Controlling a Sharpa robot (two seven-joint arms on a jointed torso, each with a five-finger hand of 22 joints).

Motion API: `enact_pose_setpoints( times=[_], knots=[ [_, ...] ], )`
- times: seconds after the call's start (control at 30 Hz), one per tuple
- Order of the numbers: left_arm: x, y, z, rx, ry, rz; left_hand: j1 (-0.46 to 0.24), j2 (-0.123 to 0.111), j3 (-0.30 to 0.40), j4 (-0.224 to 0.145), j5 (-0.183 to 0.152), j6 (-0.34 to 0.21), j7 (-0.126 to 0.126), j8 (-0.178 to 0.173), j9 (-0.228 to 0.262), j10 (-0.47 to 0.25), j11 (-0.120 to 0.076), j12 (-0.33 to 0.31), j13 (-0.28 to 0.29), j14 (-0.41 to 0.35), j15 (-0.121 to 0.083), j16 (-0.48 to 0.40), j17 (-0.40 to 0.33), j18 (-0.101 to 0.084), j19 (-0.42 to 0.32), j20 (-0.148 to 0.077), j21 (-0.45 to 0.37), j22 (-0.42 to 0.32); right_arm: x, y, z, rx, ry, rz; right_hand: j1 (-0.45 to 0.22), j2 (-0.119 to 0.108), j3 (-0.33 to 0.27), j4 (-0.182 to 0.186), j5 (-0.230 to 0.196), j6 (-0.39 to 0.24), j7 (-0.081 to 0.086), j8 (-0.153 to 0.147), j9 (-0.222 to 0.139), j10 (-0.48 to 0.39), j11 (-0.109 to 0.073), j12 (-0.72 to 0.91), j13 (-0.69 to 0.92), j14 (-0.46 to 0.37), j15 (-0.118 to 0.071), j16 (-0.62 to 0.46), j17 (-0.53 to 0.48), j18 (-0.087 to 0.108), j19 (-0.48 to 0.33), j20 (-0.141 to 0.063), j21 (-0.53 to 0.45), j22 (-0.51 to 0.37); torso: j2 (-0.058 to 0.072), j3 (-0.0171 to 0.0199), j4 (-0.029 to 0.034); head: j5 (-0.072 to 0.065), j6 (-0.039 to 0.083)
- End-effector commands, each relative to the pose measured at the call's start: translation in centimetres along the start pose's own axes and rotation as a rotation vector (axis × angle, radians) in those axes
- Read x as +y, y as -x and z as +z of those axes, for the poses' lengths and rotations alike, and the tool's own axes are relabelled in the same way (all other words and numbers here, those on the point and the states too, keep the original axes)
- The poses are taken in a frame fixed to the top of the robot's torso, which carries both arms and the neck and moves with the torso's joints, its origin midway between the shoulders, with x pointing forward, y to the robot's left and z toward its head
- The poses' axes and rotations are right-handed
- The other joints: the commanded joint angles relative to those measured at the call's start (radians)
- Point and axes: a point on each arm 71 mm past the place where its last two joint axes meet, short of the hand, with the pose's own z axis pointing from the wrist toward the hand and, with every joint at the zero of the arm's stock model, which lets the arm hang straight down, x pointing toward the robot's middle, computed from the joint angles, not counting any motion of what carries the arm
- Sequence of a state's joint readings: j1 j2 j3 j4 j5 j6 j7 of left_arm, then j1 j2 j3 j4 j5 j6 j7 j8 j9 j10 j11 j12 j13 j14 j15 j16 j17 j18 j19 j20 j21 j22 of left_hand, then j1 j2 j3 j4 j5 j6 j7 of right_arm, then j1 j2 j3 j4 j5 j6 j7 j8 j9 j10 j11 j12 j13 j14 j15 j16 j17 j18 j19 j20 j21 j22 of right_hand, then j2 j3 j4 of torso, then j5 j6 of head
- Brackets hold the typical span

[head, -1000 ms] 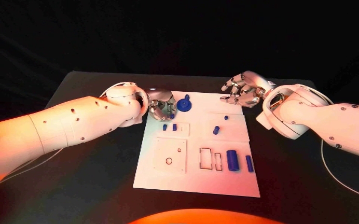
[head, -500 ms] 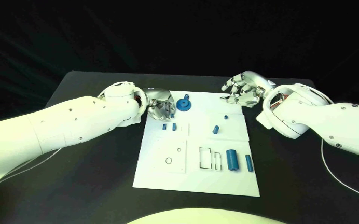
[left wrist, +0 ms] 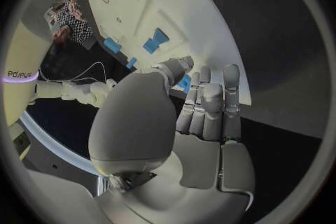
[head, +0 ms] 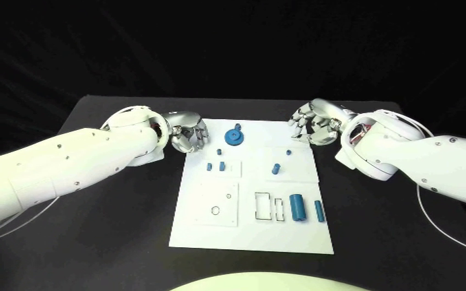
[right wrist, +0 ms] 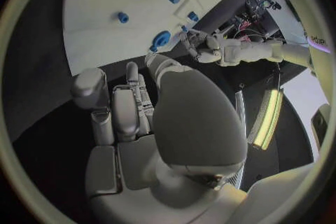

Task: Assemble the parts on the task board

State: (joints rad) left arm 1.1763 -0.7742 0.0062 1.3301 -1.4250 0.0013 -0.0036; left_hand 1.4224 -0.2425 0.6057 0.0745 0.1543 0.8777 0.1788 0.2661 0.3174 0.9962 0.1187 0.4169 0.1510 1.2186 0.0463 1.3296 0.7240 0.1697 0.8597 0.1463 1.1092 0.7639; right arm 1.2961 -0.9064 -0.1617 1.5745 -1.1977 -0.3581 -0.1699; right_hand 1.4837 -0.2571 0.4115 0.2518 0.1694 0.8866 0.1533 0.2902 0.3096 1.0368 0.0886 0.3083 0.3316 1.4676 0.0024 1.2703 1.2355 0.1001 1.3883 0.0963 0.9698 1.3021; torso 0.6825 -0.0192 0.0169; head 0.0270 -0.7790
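The white task board [head: 252, 234] lies in the middle of the black table. A blue wheel-shaped part [head: 234, 135] sits near its far edge, also seen in the right wrist view [right wrist: 160, 40]. Two small blue pegs [head: 215, 166] stand left of centre, and a short blue part [head: 277, 168] and a tiny one [head: 290, 150] lie further right. Two blue cylinders [head: 307, 208] lie near the right edge. My left hand [head: 187, 131] hovers just off the board's far left corner, fingers curled [left wrist: 210, 103], holding nothing. My right hand [head: 312, 122] hangs at the far right corner, empty [right wrist: 129, 106].
Outlined recesses [head: 270, 206] and a square plate with holes [head: 219, 203] mark the near half of the board. Bare black table [head: 107, 237] lies on both sides of the board and in front of it.
My left hand has drawn back to the left, away from the blue wheel-shaped part and off the board's edge. The right hand has hardly moved.
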Motion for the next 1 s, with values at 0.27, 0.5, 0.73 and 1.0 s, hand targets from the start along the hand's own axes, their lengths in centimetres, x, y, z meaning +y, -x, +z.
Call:
enact_pose_setpoints(
  times=[0.27, 0.5, 0.73, 1.0],
  knots=[
    [0.7, 2.7, -2.4, -0.267, -0.088, -0.555, 0.031, 0.028, 0.035, -0.025, 0.001, 0.006, 0.02, -0.013, 0.007, -0.035, 0.013, -0.018, -0.014, -0.132, 0.006, -0.166, -0.24, 0.016, -0.036, 0.003, -0.035, -0.022, 0.1, -2.3, -0.1, 0.061, 0.134, -0.286, -0.005, -0.019, 0.039, -0.016, -0.009, 0.023, -0.006, -0.011, -0.009, 0.023, -0.003, -0.064, -0.09, 0.048, 0.007, 0.067, 0.052, -0.022, 0.045, -0.002, 0.156, 0.093, 0.0, 0.0003, 0.0014, -0.028, 0.007],
    [0.1, 3.2, -3.2, -0.332, -0.172, -0.823, 0.014, 0.04, 0.023, -0.023, -0.002, 0.004, 0.025, -0.019, 0.009, -0.048, 0.019, -0.018, -0.02, -0.151, 0.011, -0.227, -0.271, 0.014, -0.06, 0.008, -0.056, -0.033, 0.0, -3.3, 0.2, 0.075, 0.138, -0.324, -0.016, -0.027, 0.038, -0.022, 0.002, 0.02, 0.009, -0.019, -0.012, 0.02, 0.01, -0.081, -0.113, 0.05, 0.016, 0.077, 0.058, -0.025, 0.048, 0.003, 0.172, 0.105, 0.001, -0.0021, 0.0029, -0.032, 0.009],
    [-0.2, 3.4, -3.5, -0.37, -0.203, -0.993, 0.012, 0.046, 0.018, -0.023, -0.002, 0.005, 0.026, -0.018, 0.011, -0.05, 0.019, -0.015, -0.021, -0.155, 0.012, -0.239, -0.277, 0.015, -0.064, 0.009, -0.063, -0.037, 0.3, -4.1, 0.6, 0.102, 0.137, -0.34, -0.018, -0.023, 0.04, -0.027, 0.013, 0.03, 0.011, -0.017, -0.012, 0.026, 0.012, -0.084, -0.122, 0.053, 0.018, 0.093, 0.073, -0.029, 0.056, 0.006, 0.199, 0.119, 0.001, -0.0015, -0.0002, -0.03, 0.011],
    [-0.1, 3.5, -3.7, -0.391, -0.203, -1.024, 0.013, 0.048, 0.015, -0.025, -0.001, 0.004, 0.028, -0.018, 0.012, -0.053, 0.02, -0.014, -0.021, -0.157, 0.013, -0.246, -0.28, 0.015, -0.064, 0.01, -0.066, -0.039, 0.1, -4.6, 0.9, 0.113, 0.115, -0.365, -0.027, -0.019, 0.045, -0.025, 0.023, 0.04, 0.009, -0.014, -0.011, 0.04, 0.01, -0.085, -0.131, 0.055, 0.017, 0.099, 0.076, -0.031, 0.061, 0.007, 0.217, 0.129, 0.001, -0.0009, 0.0021, -0.033, 0.009]
  ],
)
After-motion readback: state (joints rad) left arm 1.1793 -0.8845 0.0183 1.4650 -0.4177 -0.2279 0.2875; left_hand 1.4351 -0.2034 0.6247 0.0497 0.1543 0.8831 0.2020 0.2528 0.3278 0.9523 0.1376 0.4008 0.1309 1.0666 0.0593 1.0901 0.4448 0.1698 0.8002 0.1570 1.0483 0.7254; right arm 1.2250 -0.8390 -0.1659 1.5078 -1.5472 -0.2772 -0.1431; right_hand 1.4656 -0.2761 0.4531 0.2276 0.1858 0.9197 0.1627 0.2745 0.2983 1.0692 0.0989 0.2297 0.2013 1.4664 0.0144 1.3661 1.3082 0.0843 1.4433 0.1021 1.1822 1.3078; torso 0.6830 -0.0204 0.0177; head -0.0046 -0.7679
